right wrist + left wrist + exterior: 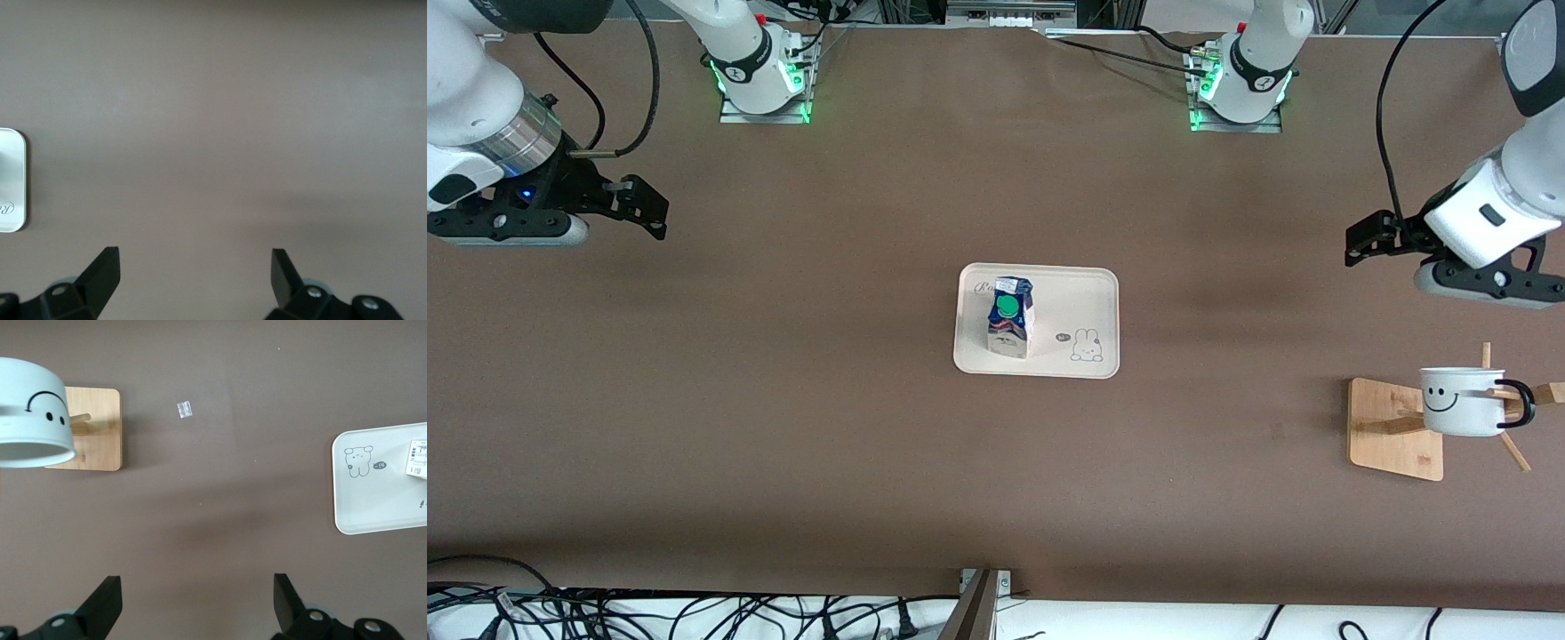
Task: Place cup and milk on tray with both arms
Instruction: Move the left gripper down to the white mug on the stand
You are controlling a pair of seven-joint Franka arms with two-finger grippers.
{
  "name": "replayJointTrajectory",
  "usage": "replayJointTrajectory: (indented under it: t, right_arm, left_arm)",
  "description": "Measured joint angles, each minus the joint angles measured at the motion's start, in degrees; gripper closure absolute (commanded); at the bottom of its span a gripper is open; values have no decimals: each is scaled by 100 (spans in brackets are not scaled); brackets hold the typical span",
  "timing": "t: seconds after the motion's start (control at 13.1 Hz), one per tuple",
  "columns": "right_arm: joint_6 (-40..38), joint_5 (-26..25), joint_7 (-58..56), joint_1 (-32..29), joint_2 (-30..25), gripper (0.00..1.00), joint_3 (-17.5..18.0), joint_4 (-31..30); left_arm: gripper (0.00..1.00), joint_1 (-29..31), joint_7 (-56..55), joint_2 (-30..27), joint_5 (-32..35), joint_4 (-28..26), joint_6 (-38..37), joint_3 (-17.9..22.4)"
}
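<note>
The cream tray (1076, 293) lies mid-table. The blue-and-white milk carton (1009, 316) with a green cap stands upright on it, toward the right arm's end. The white smiley cup (1463, 400) hangs on a peg of a wooden stand at the left arm's end of the table. My left gripper (1358, 244) is open and empty over bare table beside the stand. In the left wrist view my left gripper (197, 587) shows with the cup (30, 413), the tray (373, 493) and a corner of the carton (417, 459). My right gripper (651, 209) is open and empty over bare table at the right arm's end; in the right wrist view it (193, 263) shows with the tray's edge (12, 180).
The stand's square wooden base (1392, 436) sits under the cup, with thin pegs sticking out; it also shows in the left wrist view (100, 433). A small clear scrap (183, 409) lies on the table near the base. Cables run along the table's front edge.
</note>
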Motion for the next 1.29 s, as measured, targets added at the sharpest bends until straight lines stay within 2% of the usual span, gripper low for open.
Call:
replayJointTrajectory:
  t: [0.3,0.61,0.76,1.14,1.29]
  right_arm:
    - [-123,0,4,-23,1,0,-24,0]
    - [-165,1,5,-22,0,0,22,0]
    - [-162,1,5,-20,0,0,42,1]
    - [-157,2,5,-20,0,0,42,5]
    - [-156,2,5,-20,0,0,42,6]
  left_arm:
    - [0,2,-48,323,1,282,-35,5]
    - [0,32,-244,260,4,28,888,8]
    - [0,42,-566,45,19,-482,1590,9]
    - [0,386,-1030,-1047,158,-2774,4045,26]
    - [0,734,-1393,-1164,38,-3280,4501,43]
